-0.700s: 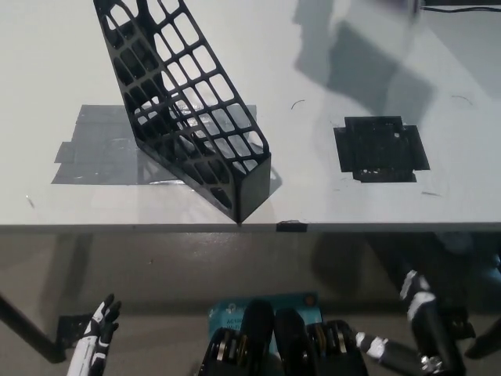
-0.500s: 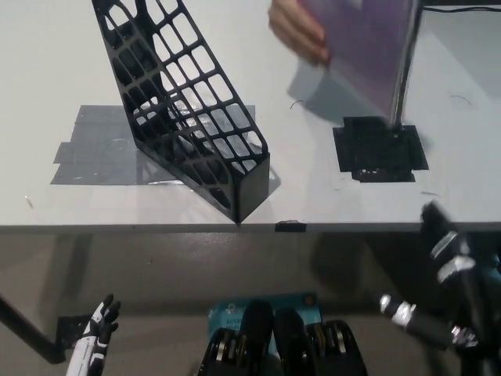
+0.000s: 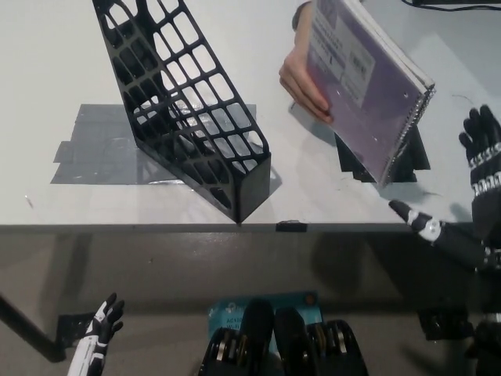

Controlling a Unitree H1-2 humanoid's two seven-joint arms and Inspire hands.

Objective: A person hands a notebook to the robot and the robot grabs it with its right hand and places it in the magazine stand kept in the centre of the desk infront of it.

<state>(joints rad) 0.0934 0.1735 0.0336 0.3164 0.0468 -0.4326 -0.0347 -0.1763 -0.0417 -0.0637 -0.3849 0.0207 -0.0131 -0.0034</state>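
magazine stand (image 3: 188, 117) left, bare desk (image 3: 313, 196) right (near edge)

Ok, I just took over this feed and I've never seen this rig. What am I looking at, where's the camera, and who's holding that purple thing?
This is one view, from a camera on the humanoid robot's head, looking steeply down at a white desk. On the desk stands a black lattice magazine stand, partly on a grey taped patch; a black patch lies to the right. A person's hand holds out a purple spiral-bound notebook, tilted above the desk. The robot's black right hand is raised at the right edge, fingers apart, close to the notebook but not touching it. Its white left hand rests low at the lower left, below the desk edge, holding nothing.
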